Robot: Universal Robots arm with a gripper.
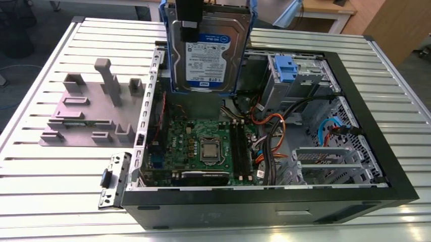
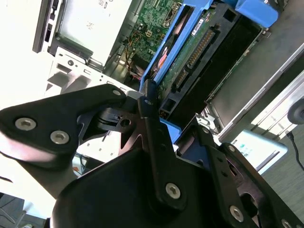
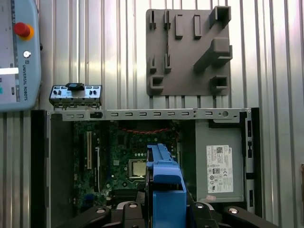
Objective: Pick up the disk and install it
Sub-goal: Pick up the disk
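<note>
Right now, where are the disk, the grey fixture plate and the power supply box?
disk (image 1: pixel 207 55): exterior view, on its label.
grey fixture plate (image 3: pixel 183 61): first wrist view, on its flat base.
power supply box (image 3: pixel 219 168): first wrist view, on its white label.

Slatted aluminium table (image 1: pixel 47 201), glare of light along its near edge. Dark grey floor (image 1: pixel 17 85) at the exterior view's left. Wooden cabinet (image 1: pixel 394 25) at far right.

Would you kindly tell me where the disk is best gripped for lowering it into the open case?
Probably as the gripper has it: fingers pinching the two broad faces of the disk at its upper end, coming from above. It hangs upright, so its lower end and blue caddy rails are free to enter the computer case.
</note>
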